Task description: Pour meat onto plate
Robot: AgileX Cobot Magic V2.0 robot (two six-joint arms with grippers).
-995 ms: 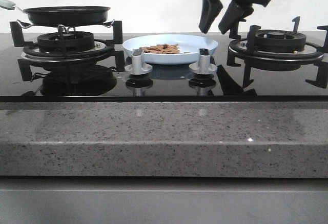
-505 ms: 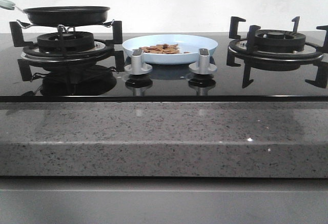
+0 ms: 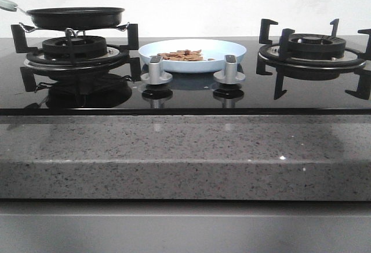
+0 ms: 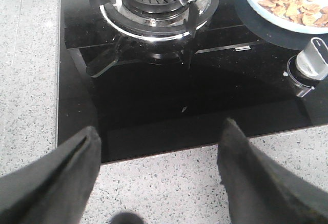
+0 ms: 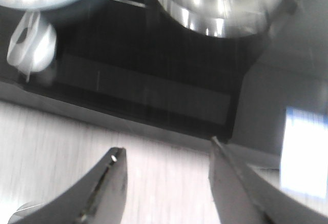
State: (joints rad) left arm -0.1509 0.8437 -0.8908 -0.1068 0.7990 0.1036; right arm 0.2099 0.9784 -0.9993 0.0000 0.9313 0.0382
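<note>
Gone from the front view is the right arm, which a second ago hung above the right burner (image 3: 313, 47) — neither arm shows there now. Meat (image 3: 182, 55) lies heaped in the pale blue plate (image 3: 232, 49), which rests on the black glass hob between the two burners, just behind the two silver knobs; the black frying pan (image 3: 75, 15) sits on the left burner, apart from the plate. Both pincers hang over the stone counter's front edge with fingers apart and nothing between them: left gripper (image 4: 159, 172), right gripper (image 5: 166, 183), its picture blurred. From either one the plate lies ahead, toward the hob's middle. Judged from this, the pour looks done.
</note>
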